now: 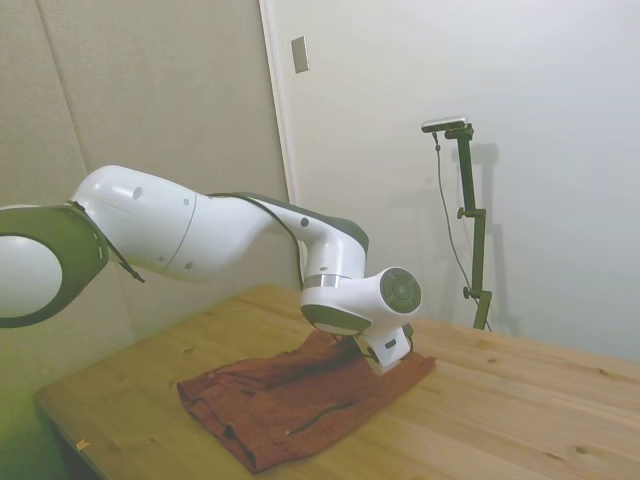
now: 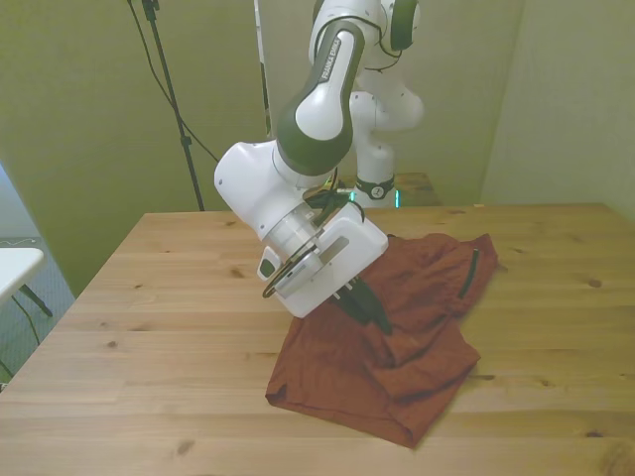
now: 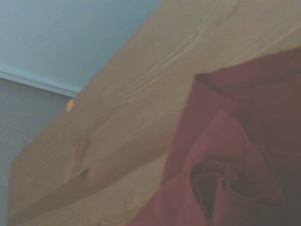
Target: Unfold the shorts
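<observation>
Shorts of rust-brown, wrinkled soft fabric lie in a crumpled heap on the light wooden bench, spread from the middle of the top toward the front view's right. One part reaches back toward the far edge, where a dark slit pocket line runs across the cloth; another part stretches close to the near edge, ending in a blunt corner. Folds overlap through the middle of the heap, so the fabric is doubled there.

The white Franka arm bends down over the cloth, and its gripper is pressed into the folds around the centre of the garment. The dark fingers slant down from the white hand and sit narrow and close together, their tips buried in the fabric, apparently pinching a fold of it.

In the side view the shorts sit around the middle of the bench, and the gripper meets them at their far edge; the fingers are hidden there behind the wrist housing.

The wrist view, out of focus, shows bunched reddish cloth with a rolled crease, bare wood grain beside it, and the bench edge against a pale wall.
</observation>
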Motion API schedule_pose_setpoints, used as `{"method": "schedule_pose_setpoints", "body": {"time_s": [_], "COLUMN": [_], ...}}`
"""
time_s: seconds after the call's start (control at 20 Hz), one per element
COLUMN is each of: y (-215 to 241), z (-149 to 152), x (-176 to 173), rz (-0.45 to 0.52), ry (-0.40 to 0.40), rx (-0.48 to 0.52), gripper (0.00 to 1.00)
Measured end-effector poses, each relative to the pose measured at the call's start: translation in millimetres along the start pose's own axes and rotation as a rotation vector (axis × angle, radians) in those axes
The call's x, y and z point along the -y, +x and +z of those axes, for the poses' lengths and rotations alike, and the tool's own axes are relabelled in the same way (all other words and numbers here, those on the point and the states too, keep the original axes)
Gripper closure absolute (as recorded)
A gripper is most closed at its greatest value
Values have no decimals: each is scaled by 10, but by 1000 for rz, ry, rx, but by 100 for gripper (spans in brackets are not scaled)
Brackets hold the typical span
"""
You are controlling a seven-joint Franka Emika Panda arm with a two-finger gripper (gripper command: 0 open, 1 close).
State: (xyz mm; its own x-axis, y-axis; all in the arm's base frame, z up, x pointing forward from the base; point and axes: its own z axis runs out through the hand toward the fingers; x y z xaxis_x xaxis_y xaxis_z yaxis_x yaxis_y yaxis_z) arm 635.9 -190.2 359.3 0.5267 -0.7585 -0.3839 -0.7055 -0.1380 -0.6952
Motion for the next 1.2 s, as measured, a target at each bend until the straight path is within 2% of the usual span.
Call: {"method": "schedule_pose_setpoints", "body": {"time_s": [0.2, 0.5, 0.9, 0.95, 1.2], "y": [-352, -724, -812, -800, -839], "z": [-18, 457, 1101, 1187, 1753], "x": [401, 818, 1130, 1164, 1241], "rz": [-69, -142, -183, -188, -279], "ry": [17, -24, -78, -90, -174], "rx": [12, 30, 42, 42, 75], "gripper": [100, 100, 100, 0, 0]}}
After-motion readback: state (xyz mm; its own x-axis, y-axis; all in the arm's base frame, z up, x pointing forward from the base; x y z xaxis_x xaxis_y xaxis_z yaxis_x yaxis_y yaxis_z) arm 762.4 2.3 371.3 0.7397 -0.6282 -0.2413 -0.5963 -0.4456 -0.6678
